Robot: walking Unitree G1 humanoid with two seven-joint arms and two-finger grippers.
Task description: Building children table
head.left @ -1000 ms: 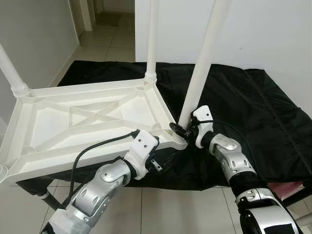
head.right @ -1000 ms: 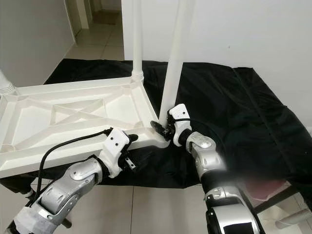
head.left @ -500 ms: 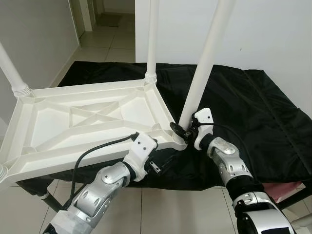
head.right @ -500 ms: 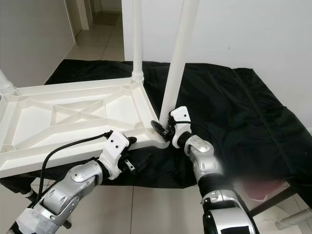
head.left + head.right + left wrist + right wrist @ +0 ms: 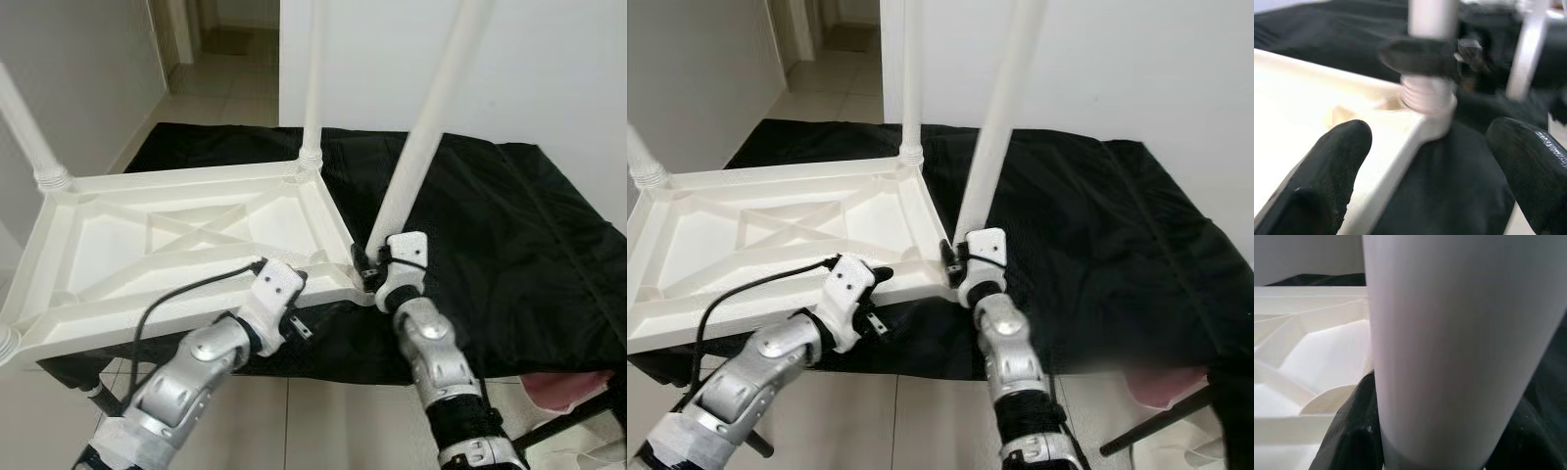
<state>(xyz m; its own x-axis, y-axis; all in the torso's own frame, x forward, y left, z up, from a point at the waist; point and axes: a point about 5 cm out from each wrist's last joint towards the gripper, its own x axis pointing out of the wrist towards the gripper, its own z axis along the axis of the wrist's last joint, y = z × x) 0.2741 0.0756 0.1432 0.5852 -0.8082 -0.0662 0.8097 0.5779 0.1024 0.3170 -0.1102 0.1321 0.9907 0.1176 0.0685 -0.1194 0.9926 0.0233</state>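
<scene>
1. Black cloth [image 5: 490, 225] covered the work surface that carried the job, set against a white wall [image 5: 558, 59] with a tiled floor [image 5: 323, 421] below.
2. Upside down on that cloth lay the white tabletop [image 5: 186, 240], ribbed underside up, so that its corner sockets faced upward to receive legs; its near left part overhung the cloth's edge.
3. At the near right corner stood the leaning leg [image 5: 426, 132], its foot in or at the socket and its shaft tilted to the right, judged not yet seated true.
4. Low on that leg, just above the socket, the right gripper [image 5: 370, 272] was closed around the shaft, a hold well placed for turning or straightening it.
5. Just left of that corner, the left gripper [image 5: 1425, 161] hung with fingers spread, one finger over the tabletop rim and one beyond it, judged ready to steady the frame; it clasped nothing.
6. Farther out, the far right leg [image 5: 313, 88] and the far left leg [image 5: 27, 127] stood upright in their sockets.
7. Trailing over the near rim, a black cable [image 5: 196, 287] from the left arm could snag on it.
</scene>
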